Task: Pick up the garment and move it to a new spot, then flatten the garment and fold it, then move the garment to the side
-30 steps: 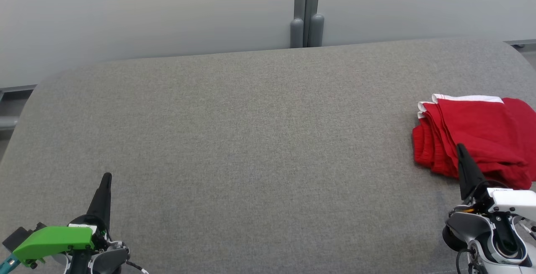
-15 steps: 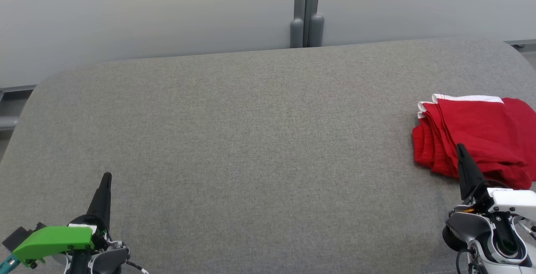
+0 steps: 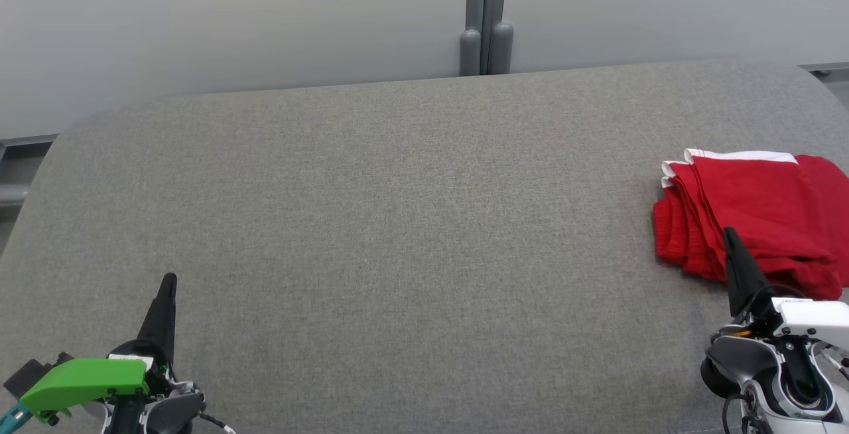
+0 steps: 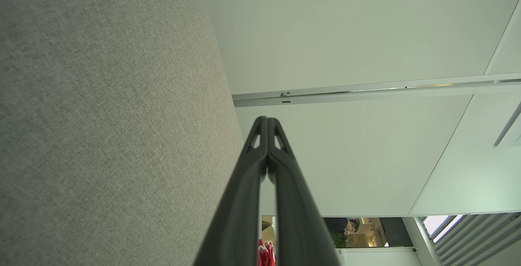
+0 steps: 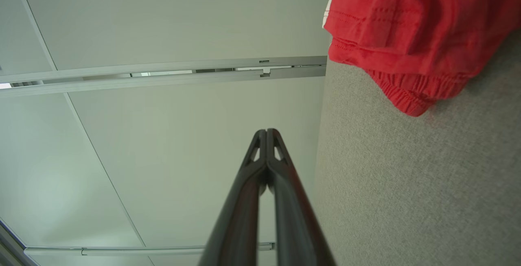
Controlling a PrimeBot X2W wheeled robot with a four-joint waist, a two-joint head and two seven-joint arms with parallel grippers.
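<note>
Head view: the folded red garment (image 3: 756, 215), white-banded, is lying at the right edge of the felt-like grey table (image 3: 398, 235), just beside the right gripper (image 3: 729, 233); the left gripper (image 3: 169, 280) is sitting well apart. Left wrist view: its slim tapered dark fingers (image 4: 244, 201) are pressing together, empty. Right wrist view: that gripper's pair is meeting too, clear of the garment's gathered elastic hem

The left gripper (image 3: 170, 280) has its 2 dark fingers pressed together tip to tip, nothing between them, with a green cover (image 3: 83, 381) behind the jaws. The right gripper (image 3: 729, 233) is likewise closed and empty, with a white wrist housing (image 3: 812, 314) behind its jaws.
</note>
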